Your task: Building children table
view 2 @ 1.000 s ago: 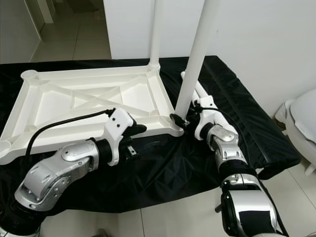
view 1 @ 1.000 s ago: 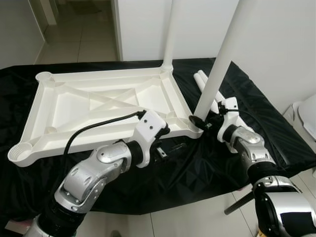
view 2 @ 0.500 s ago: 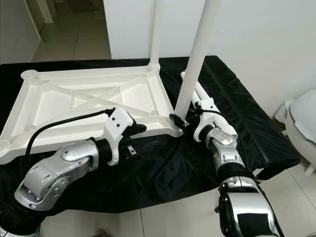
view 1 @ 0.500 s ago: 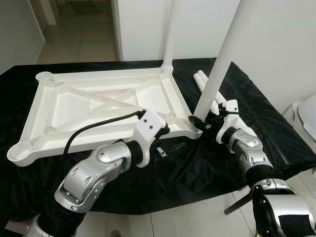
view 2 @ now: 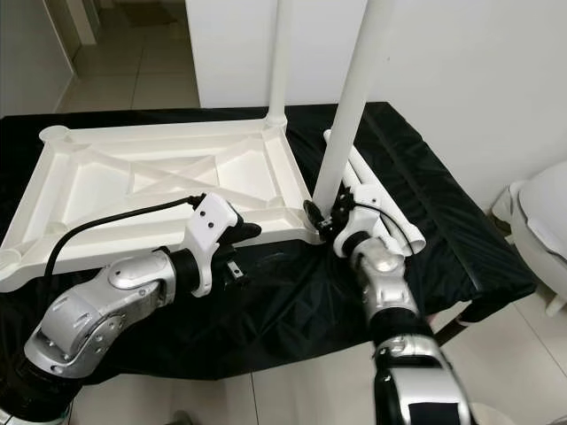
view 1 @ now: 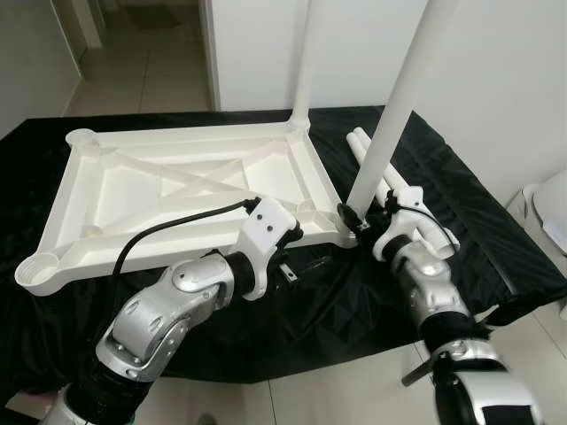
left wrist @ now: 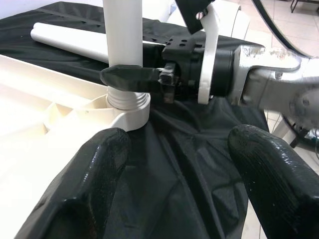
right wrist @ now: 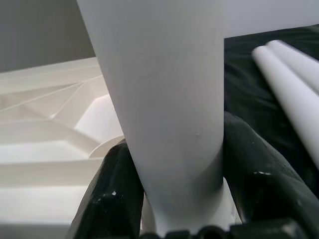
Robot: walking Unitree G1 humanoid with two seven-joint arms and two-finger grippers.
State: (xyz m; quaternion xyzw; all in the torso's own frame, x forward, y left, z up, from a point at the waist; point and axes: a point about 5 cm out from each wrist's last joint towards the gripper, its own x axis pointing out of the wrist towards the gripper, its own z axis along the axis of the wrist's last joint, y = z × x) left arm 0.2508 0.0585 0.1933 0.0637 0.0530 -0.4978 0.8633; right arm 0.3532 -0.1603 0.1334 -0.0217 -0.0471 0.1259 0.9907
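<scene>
Fingers (right wrist: 112, 194) of the right gripper (view 1: 358, 219) are clamped round the base of a white table leg (view 1: 396, 111), just above the corner socket where it stands upright in the upturned white tabletop (view 1: 168, 190). The tabletop lies underside up on a black cloth (view 1: 461, 230). A 2nd leg (view 1: 302, 62) stands upright in the far right corner. 2 spare legs (view 2: 376, 199) lie on the cloth beside the right gripper. The left gripper (left wrist: 174, 164) hovers near the tabletop's near edge, over the cloth, fingers spread apart w/ nothing between them.
</scene>
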